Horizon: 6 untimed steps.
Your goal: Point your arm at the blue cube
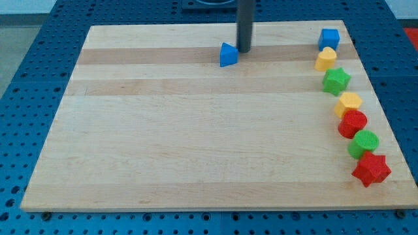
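The blue cube (329, 38) sits at the top right corner of the wooden board (196, 130). My tip (245, 51) is at the view's top centre, far to the left of the cube. It stands just right of a blue wedge-shaped block (228, 55), very close to it or touching it.
Below the blue cube a column of blocks runs down the board's right side: a yellow block (326, 59), a green star (336, 80), a yellow hexagon (349, 103), a red cylinder (353, 123), a green cylinder (363, 143) and a red star (371, 169).
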Available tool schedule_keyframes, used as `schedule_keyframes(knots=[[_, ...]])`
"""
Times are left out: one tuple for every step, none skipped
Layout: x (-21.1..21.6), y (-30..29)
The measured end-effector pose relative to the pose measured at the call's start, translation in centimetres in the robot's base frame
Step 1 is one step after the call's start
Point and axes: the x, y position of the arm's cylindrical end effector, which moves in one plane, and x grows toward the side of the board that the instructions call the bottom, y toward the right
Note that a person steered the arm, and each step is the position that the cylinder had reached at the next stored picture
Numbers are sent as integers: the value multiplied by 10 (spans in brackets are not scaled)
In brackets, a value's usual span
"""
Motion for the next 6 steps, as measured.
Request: schedule_keyframes(knots=[[-40, 28], [-61, 105], [-60, 156], [-56, 180], [-40, 178], [-5, 178]])
